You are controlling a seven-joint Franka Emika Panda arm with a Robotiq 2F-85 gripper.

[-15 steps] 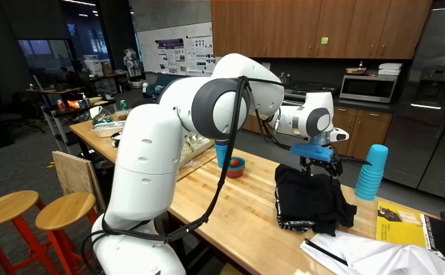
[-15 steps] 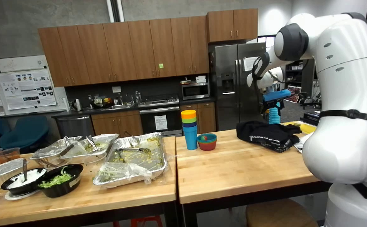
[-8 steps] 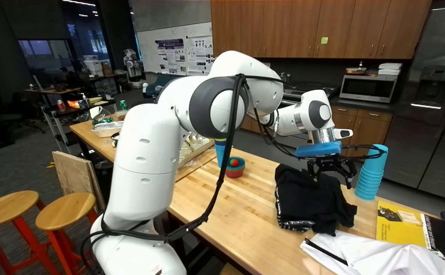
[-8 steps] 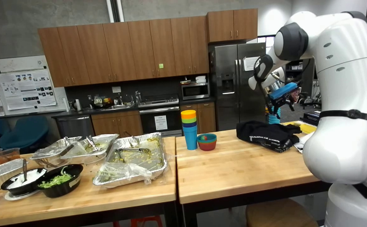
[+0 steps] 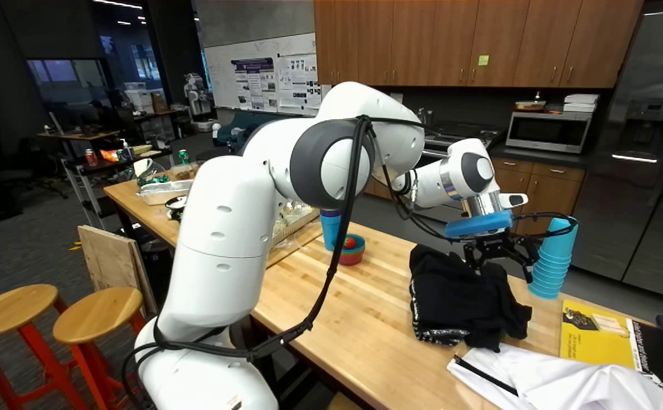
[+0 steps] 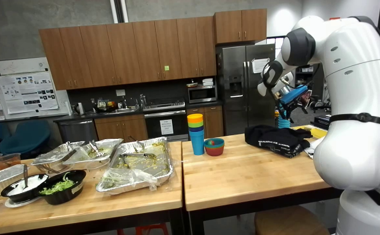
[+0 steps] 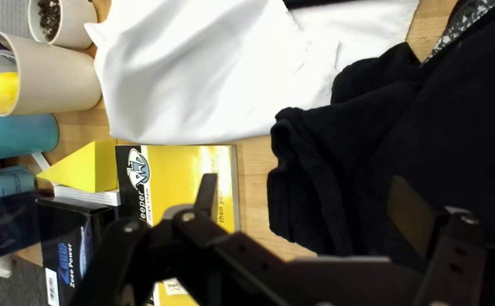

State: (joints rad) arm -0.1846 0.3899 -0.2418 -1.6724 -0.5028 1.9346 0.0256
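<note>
The gripper (image 5: 502, 274) hangs tilted over the black sweatshirt (image 5: 457, 304), its fingers (image 7: 207, 189) spread wide apart; the sweatshirt lies bunched on the wooden table (image 5: 360, 290), one edge against a white cloth (image 7: 209, 76). Near it I can see a yellow-and-black book (image 5: 596, 339) lying flat; a tall stack of light-blue cups (image 5: 553, 262) stands near the gripper.

Your arm (image 5: 280, 154) wears smooth white shells (image 5: 200, 273) dotted with grey oval caps (image 5: 217, 234), and in an exterior view its dark grey ring (image 5: 305, 162) frames a white disc (image 5: 337, 171) toward twelve o'clock. A thick black cable (image 5: 334, 263) runs down toward seven o'clock. Toward three o'clock you have a silver collar (image 5: 482, 203), a blue block (image 5: 478, 224) and the black tool (image 5: 502, 273), whose screw-studded links (image 7: 456, 250) carry a brownish pad (image 7: 409, 214) near four o'clock in the wrist view
</note>
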